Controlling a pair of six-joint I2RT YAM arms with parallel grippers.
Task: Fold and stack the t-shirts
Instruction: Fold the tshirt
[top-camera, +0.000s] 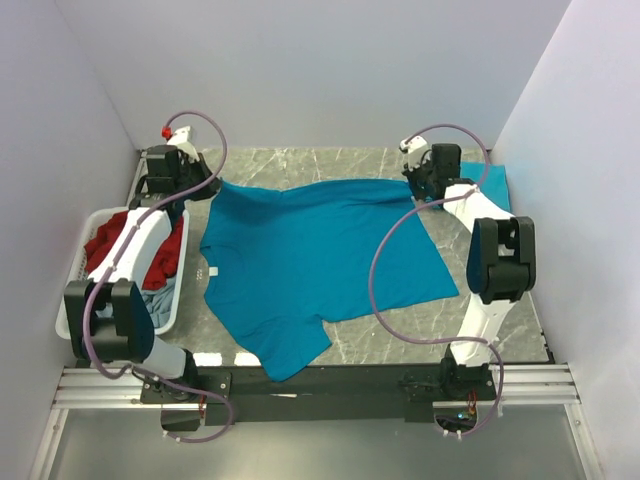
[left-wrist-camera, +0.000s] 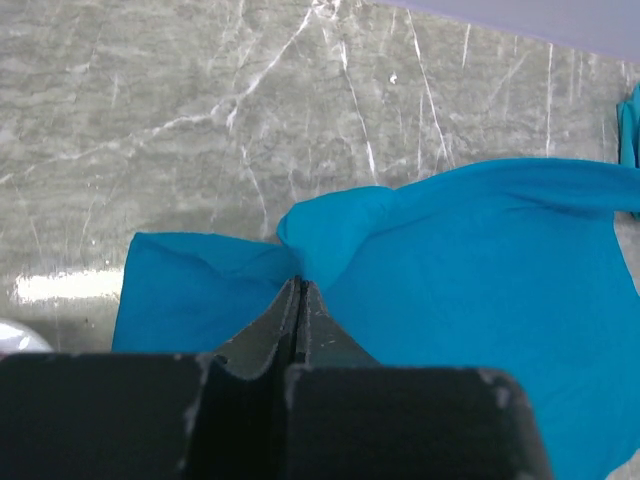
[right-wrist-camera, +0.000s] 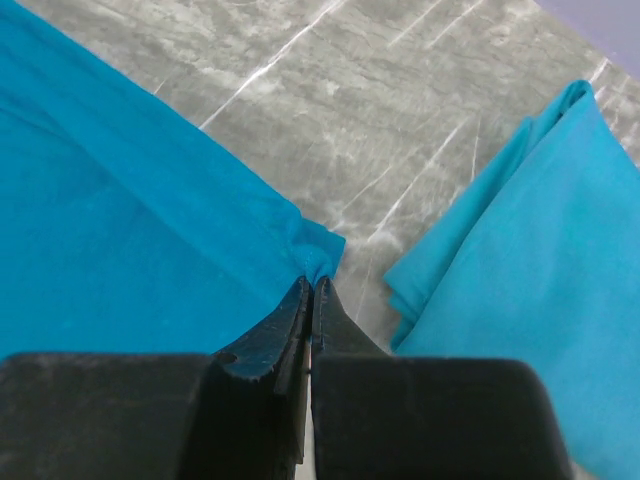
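At my left, the white basket (top-camera: 78, 258) holds a red t-shirt (top-camera: 172, 250). My left pincer (left-wrist-camera: 300, 290) is clamped on the far-left corner of the teal t-shirt (top-camera: 310, 255) spread over the worktop (top-camera: 448, 284). My right pincer (right-wrist-camera: 312, 288) pinches its far-right corner, near a folded teal t-shirt (right-wrist-camera: 530, 260).

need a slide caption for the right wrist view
Right jaws shut on a corner of the teal-blue cloth t-shirt, folded teal-blue cloth lying apart on grey marble table.
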